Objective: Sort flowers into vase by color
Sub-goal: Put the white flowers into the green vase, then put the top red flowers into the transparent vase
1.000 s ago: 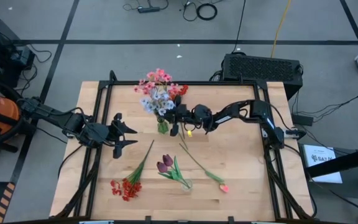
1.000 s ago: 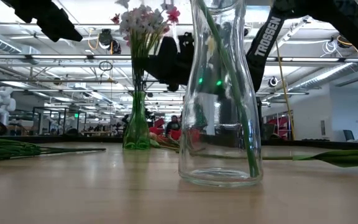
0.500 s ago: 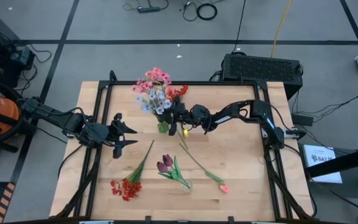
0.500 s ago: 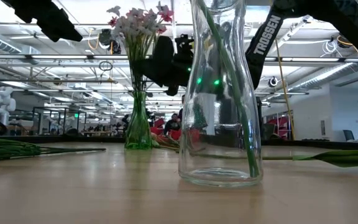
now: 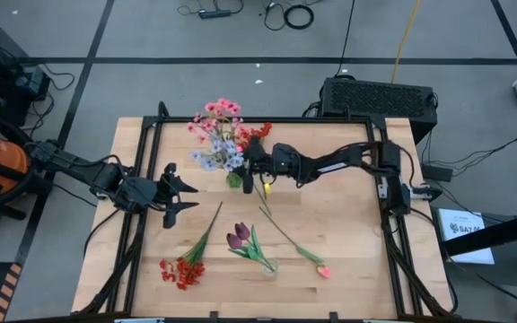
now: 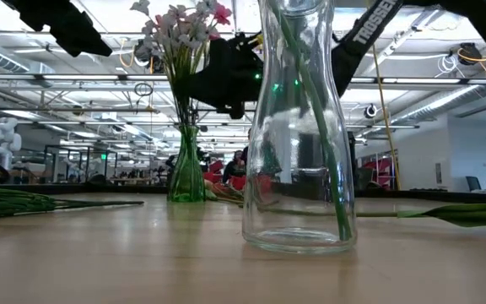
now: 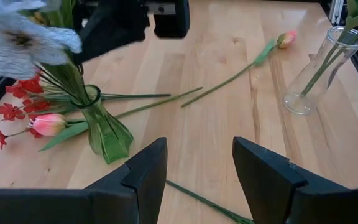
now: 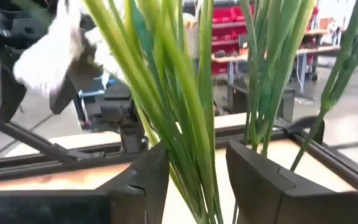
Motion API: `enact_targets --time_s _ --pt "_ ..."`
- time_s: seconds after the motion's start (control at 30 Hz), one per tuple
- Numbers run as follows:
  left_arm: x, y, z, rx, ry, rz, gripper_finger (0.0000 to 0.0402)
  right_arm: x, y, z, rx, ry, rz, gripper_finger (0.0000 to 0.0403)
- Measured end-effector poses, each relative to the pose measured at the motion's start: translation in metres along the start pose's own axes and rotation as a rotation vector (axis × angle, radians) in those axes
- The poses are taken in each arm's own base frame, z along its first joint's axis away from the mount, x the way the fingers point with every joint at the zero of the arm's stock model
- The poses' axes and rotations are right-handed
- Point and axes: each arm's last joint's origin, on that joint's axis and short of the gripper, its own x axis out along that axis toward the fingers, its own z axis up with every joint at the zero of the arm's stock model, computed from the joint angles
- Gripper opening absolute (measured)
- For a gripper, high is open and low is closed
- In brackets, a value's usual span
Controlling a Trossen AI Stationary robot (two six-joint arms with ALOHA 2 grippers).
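High view: the right tool (image 5: pixel 251 168) reaches across the counter (image 5: pixel 348 242) to the green vase (image 5: pixel 234 180) near the far edge, its fingers spread around the green stems just above the vase's mouth; the right wrist view shows stems (image 8: pixel 185 124) standing between the two fingers, though whether they press on any stem cannot be told. The bunch in that vase (image 5: pixel 218 135) mixes pink blossoms and pale blue sprigs and leans toward the left side. Red flowers (image 5: pixel 258 131) lie at the vase's far side. Nearer the front edge, a clear glass vase (image 5: pixel 267 266) holds dark tulips (image 5: pixel 239 236); a pink bud on a long stem (image 5: pixel 321 269) lies beside it, and a red cluster (image 5: pixel 182 271) lies to the front left. The left tool (image 5: pixel 176 194) hovers open, empty, over the left part of the counter. The step in hand appears to be seating or steadying stems in the green vase. Next, the right tool would need to back off without tipping the vase, then go for a loose flower.
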Motion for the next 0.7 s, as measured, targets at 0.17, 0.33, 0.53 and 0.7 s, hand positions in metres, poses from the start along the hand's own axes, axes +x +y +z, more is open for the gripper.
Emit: enact_targets --time_s 0.17,0.33,0.53,0.7 --pt "0.000 0.000 0.000 0.000 0.000 0.001 0.0190 -0.007 0.003 0.019 0.002 0.072 -0.007 0.0149" --pt "0.000 0.000 0.000 0.000 -0.001 0.001 0.0189 -0.017 0.006 0.035 0.010 0.150 -0.016 0.0148" --pt "0.000 0.000 0.000 0.001 0.000 0.001 0.0190 -0.032 0.009 0.045 0.023 0.300 -0.034 0.0148" --pt "0.000 0.000 0.000 0.001 0.000 0.001 0.0190 -0.046 0.012 0.059 0.062 0.376 -0.050 0.0148"
